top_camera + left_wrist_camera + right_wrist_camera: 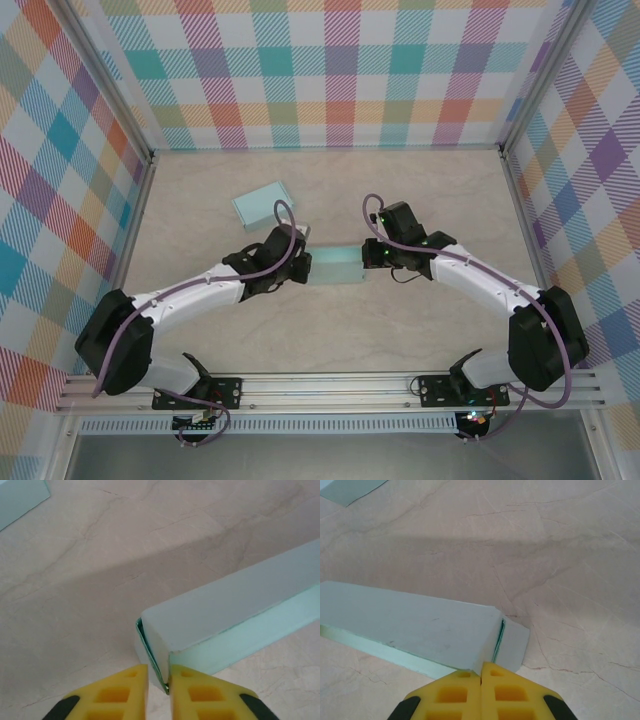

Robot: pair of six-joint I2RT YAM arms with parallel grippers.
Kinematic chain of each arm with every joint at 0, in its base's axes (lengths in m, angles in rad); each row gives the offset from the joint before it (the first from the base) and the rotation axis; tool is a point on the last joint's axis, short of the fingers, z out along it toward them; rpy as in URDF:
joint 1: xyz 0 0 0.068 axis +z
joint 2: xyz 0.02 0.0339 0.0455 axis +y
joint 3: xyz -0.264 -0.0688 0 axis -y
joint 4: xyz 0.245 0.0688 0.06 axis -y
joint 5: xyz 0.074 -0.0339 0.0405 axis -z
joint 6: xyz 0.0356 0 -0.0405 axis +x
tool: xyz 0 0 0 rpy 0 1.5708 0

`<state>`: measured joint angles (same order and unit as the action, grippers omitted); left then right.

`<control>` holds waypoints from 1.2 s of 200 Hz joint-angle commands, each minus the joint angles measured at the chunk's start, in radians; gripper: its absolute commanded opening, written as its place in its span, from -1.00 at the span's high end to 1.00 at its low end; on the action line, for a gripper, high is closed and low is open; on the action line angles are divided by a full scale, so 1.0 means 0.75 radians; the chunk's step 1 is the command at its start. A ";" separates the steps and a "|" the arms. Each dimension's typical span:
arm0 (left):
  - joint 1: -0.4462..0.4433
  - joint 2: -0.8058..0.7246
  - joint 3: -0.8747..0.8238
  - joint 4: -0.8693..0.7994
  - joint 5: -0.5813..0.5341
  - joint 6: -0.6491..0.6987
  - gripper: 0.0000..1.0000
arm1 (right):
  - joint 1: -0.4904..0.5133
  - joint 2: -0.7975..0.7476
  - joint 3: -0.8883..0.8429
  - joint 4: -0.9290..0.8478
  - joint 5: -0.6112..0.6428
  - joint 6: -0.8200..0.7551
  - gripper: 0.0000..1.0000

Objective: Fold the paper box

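Observation:
The pale teal paper box (338, 265) lies on the table between my two grippers, a long closed sleeve. In the left wrist view the box (235, 600) runs off to the upper right, and my left gripper (159, 680) stands slightly open with the corner of the box's end flap in the narrow gap between its yellow fingers. In the right wrist view the box (410, 620) runs off to the left, with its end flap (512, 642) standing a little ajar. My right gripper (481, 672) is shut, its fingertips meeting right at the box's near end corner.
A second teal box (260, 203) lies further back on the left, and its corner shows in both wrist views (20, 497) (350, 490). Checked walls close off the table's back and sides. Bare beige table (430, 200) surrounds the box.

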<state>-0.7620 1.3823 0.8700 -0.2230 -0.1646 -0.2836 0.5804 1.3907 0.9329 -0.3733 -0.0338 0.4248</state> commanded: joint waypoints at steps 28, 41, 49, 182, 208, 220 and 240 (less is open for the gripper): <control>-0.023 -0.173 -0.031 0.015 -0.011 -0.052 0.10 | 0.032 0.015 -0.031 -0.065 0.002 -0.037 1.00; -0.025 -0.211 -0.042 0.017 -0.045 -0.070 0.00 | 0.036 0.019 -0.029 -0.066 0.006 -0.037 1.00; -0.025 -0.228 -0.045 0.021 -0.066 -0.079 -0.02 | 0.038 0.021 -0.027 -0.069 0.010 -0.039 1.00; -0.011 0.016 -0.037 0.282 -0.193 -0.260 -0.15 | 0.058 0.017 -0.025 -0.073 0.034 -0.044 0.98; -0.011 0.031 -0.066 0.277 -0.218 -0.283 -0.13 | 0.060 0.005 -0.019 -0.089 0.046 -0.047 0.95; -0.009 0.019 -0.096 0.286 -0.226 -0.304 -0.12 | 0.061 -0.003 -0.022 -0.092 0.051 -0.049 0.95; -0.011 -0.004 -0.135 0.299 -0.229 -0.319 -0.11 | 0.061 -0.011 -0.027 -0.089 0.056 -0.051 0.94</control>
<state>-0.7681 1.3941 0.8127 -0.0002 -0.3058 -0.4892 0.6170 1.3907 0.9314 -0.3752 0.0006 0.4026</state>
